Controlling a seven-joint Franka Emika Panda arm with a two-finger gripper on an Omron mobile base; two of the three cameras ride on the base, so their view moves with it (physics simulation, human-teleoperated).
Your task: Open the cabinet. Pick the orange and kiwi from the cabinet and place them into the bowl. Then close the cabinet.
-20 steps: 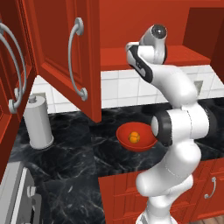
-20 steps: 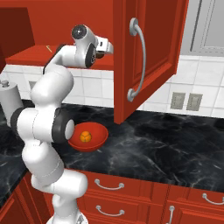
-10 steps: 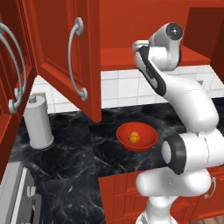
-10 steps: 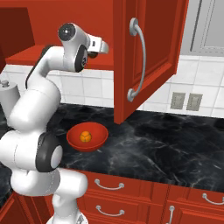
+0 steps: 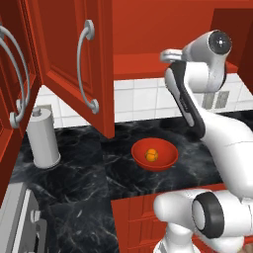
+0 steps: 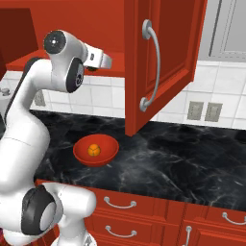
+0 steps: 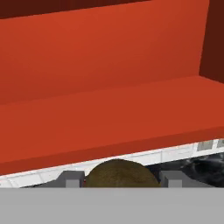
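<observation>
Kiwi pinched at the open cabinet, orange in the bowl
The kiwi sits pinched between the gripper fingers just in front of the cabinet shelf; the orange rests in the bowl on the black counter below, doors open

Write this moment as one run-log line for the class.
cabinet: open | orange: in bowl | kiwi: held between fingers, at cabinet shelf edge | step: carry kiwi to bowl

The orange lies in the bowl on the surface, below the open cabinet. The kiwi sits between the fingers, before the cabinet shelf. A paper-towel roll stands left of the bowl.
</observation>
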